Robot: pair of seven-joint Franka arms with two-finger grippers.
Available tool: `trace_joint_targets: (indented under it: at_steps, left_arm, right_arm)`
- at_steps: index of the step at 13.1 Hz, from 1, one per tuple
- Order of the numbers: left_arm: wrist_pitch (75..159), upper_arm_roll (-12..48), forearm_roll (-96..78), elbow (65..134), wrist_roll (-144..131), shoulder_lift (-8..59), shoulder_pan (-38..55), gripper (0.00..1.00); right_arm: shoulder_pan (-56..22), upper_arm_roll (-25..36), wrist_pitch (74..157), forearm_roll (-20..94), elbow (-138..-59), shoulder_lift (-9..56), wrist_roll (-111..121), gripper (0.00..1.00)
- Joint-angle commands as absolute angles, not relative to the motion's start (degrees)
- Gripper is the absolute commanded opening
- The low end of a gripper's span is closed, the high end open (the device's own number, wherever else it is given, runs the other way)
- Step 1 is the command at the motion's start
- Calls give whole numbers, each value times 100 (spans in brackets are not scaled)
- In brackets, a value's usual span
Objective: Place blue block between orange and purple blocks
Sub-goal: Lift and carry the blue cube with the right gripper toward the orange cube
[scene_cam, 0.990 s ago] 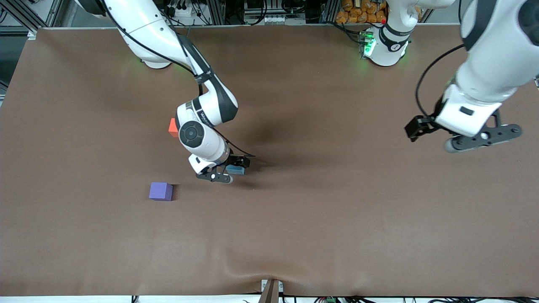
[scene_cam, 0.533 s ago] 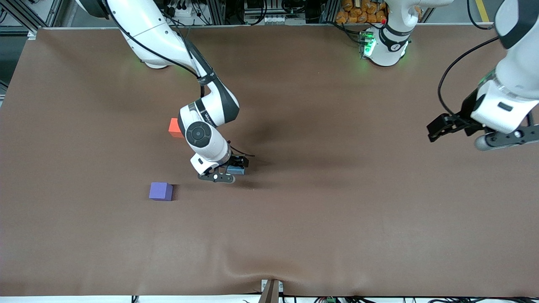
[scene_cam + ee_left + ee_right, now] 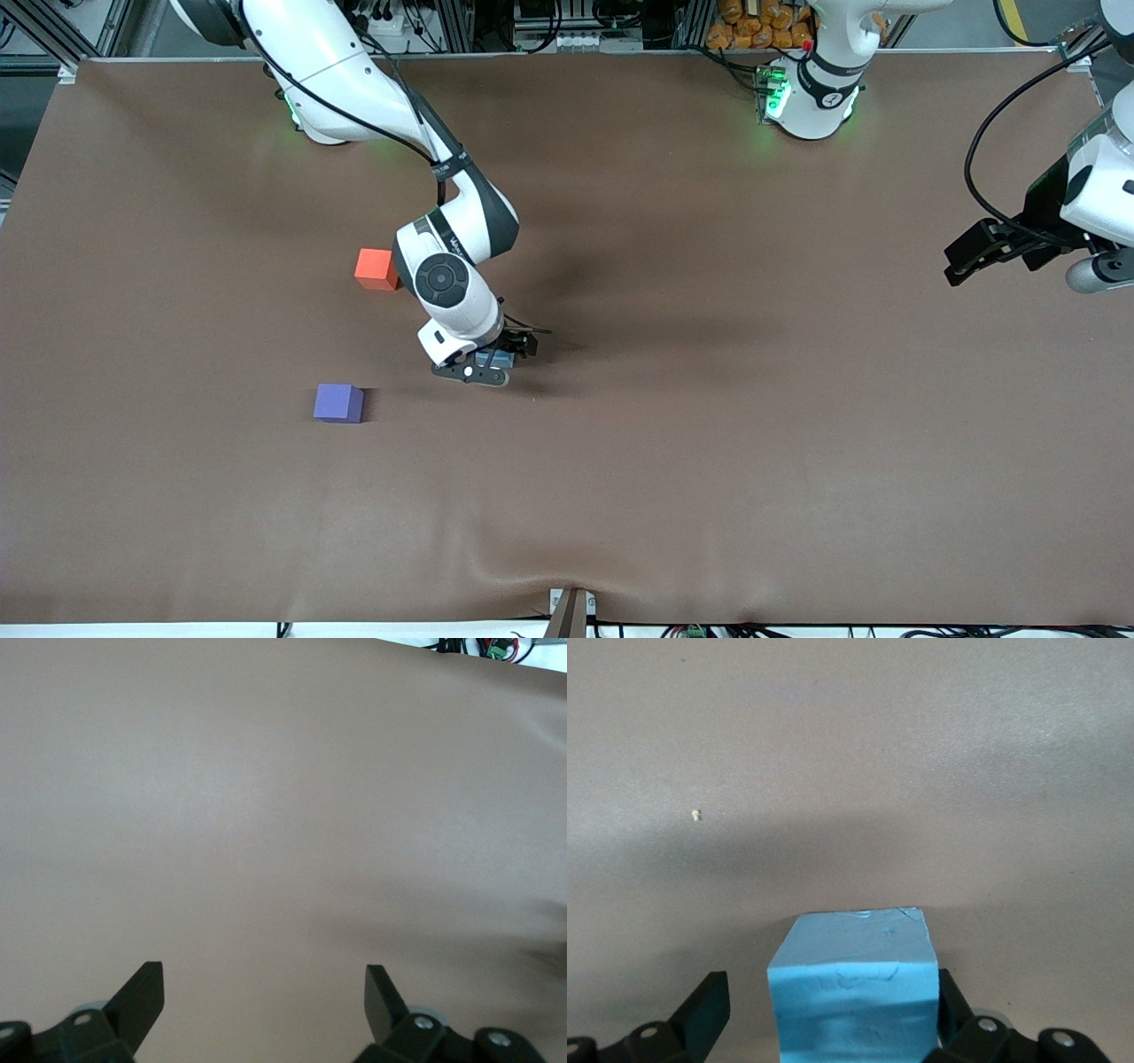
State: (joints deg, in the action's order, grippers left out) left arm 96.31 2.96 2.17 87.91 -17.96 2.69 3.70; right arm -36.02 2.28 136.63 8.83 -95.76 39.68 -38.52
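Operator, you are seeing the blue block point(image 3: 496, 358) lying toward the left arm's end from the other two, with the orange block point(image 3: 375, 268) sitting at its ten o'clock and the purple block point(image 3: 338, 403) lying nearest the front camera at its eight o'clock.

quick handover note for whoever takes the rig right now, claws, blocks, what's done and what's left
Right claw: down at the table mid-way along it, open, fingers either side of the blue block, one finger touching, the other with a gap. Not gripped.
Left claw: open, holding nothing, up over the left arm's end of the table; that arm waits.
Orange block and purple block sit on the table toward the right arm's end, purple nearer the front camera, gap between them free.
Done: claw lined up on blue.
Left: grip, lift, set blue in that gap.
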Motion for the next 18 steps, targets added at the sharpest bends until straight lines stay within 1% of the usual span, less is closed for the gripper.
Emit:
trace_joint_targets:
  at_steps: [1, 9, 10, 13, 15, 16, 17, 18]
  left_arm:
    - [9589, 334, 123, 8999, -1670, 114, 272, 100]
    - [9571, 360, 123, 9070, -1644, 123, 272, 100]
    - [9554, 360, 123, 9088, -1644, 114, 272, 100]
    - [9492, 360, 123, 9079, -1486, 105, 246, 100]
    - [9501, 360, 114, 9079, -1477, 105, 193, 100]
    - [9501, 360, 114, 9079, -1477, 114, 202, 100]
    - [9518, 369, 114, 9079, -1477, 114, 202, 100]
    - [9536, 369, 114, 9079, -1477, 123, 202, 100]
  right_arm:
    - [-3639, 272, 13641, 782, -9413, 4078, -4017, 100]
    - [-3647, 281, 13579, 650, -9483, 4061, -4183, 100]
    - [-3665, 281, 13553, 633, -9501, 4043, -4184, 93]
    - [-3657, 290, 13412, 633, -9510, 3999, -4192, 56]
    - [-3481, 290, 13351, 633, -9510, 3859, -4184, 43]
    - [-3376, 290, 13150, 633, -9510, 3702, -4192, 37]
    - [-3253, 290, 12853, 633, -9527, 3509, -4175, 32]
    - [-3148, 290, 12589, 642, -9640, 3255, -4114, 31]
